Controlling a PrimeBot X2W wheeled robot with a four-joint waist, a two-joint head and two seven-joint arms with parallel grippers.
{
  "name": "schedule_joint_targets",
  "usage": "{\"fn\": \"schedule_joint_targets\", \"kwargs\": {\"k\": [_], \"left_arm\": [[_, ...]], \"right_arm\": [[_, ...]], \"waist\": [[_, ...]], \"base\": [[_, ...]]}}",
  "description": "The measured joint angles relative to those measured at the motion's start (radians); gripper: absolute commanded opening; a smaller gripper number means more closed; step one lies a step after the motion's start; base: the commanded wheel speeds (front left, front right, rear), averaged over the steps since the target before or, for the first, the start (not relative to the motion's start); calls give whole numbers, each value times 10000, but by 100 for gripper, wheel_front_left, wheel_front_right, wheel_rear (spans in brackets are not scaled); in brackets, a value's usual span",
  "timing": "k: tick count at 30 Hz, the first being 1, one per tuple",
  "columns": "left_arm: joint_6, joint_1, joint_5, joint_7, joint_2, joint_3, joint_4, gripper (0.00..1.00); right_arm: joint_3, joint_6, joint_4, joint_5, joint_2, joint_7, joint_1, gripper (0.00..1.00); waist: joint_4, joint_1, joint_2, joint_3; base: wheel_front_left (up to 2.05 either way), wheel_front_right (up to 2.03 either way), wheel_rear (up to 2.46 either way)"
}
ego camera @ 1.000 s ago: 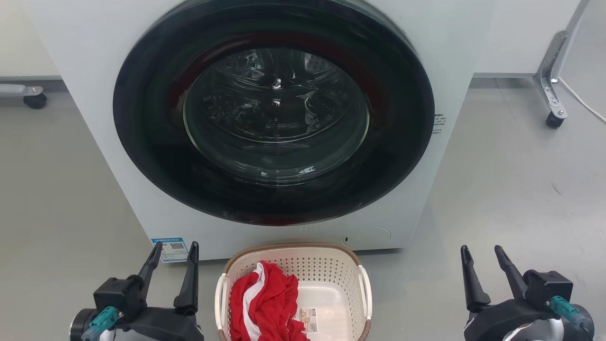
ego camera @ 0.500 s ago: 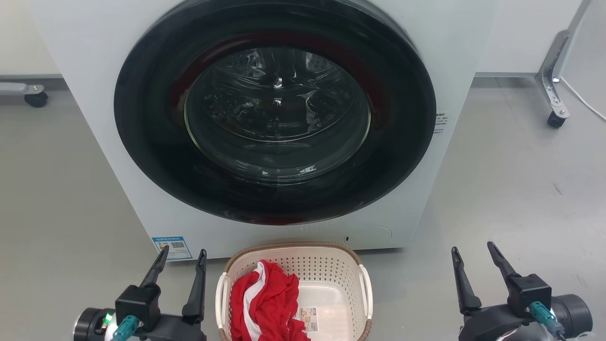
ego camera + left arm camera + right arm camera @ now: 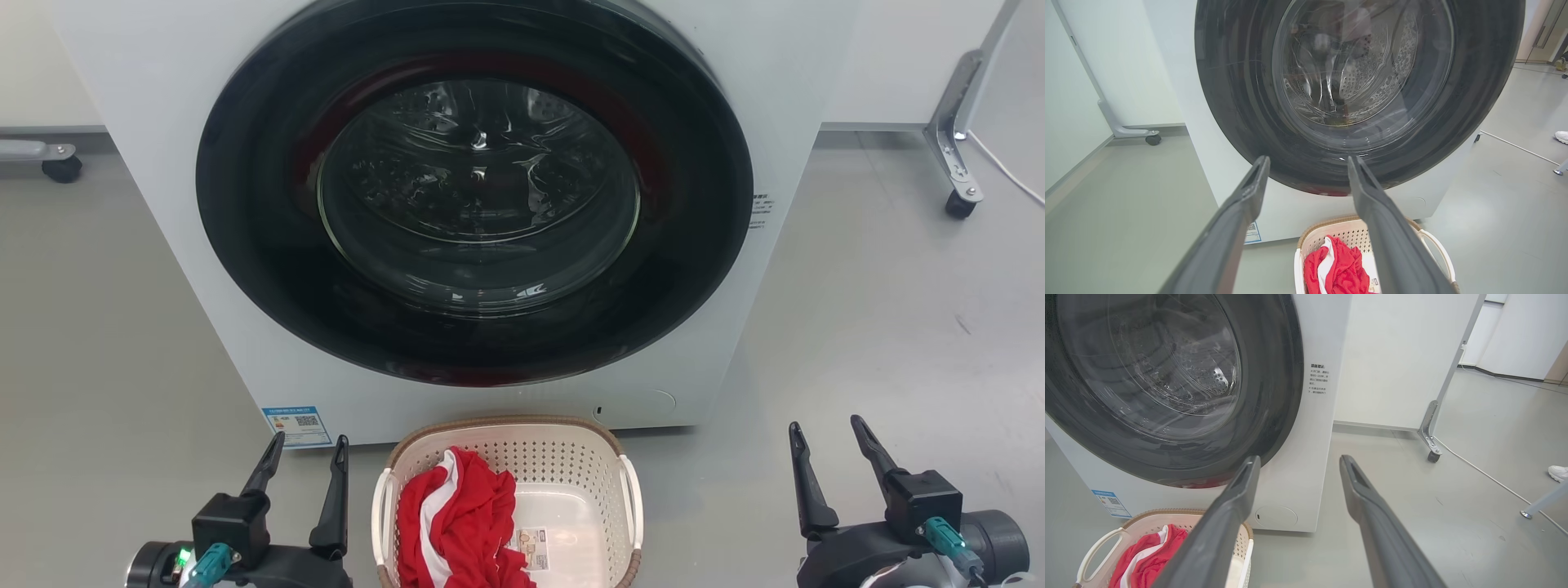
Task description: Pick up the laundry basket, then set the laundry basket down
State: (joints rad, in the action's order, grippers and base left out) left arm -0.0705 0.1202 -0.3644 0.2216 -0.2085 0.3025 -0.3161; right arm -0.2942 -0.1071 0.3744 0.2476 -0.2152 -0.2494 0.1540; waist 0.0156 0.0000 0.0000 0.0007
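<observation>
Left claw [image 3: 309, 445] and right claw [image 3: 824, 426] both spread, empty, flanking cream-white perforated plastic laundry basket [image 3: 531, 457]; risk: uneven grips could tilt it, spilling crumpled red-and-white cloth [image 3: 457, 514]

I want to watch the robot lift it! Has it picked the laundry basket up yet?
Not yet. Nothing looks done: the laundry basket sits on the floor before the washing machine. In hand: the left gripper and right gripper hang open either side of it, touching nothing. Left: grab its white handles, lift, then set it down.
</observation>
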Motion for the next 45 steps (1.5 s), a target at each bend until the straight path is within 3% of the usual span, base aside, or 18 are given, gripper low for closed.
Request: {"fn": "schedule_joint_targets", "kwargs": {"k": [28,45], "left_arm": [[2,-2,-217,-42,194,-44,-198,100],[96,628,-215,-42,236,17,98,100]], "right_arm": [[245,190,73,167,288,0,-21,100],[341,194,-159,178,500,0,469,100]], "waist": [[45,0,0,37],[62,2,0,1489]], "base": [[0,0,0],[0,0,0]]}}
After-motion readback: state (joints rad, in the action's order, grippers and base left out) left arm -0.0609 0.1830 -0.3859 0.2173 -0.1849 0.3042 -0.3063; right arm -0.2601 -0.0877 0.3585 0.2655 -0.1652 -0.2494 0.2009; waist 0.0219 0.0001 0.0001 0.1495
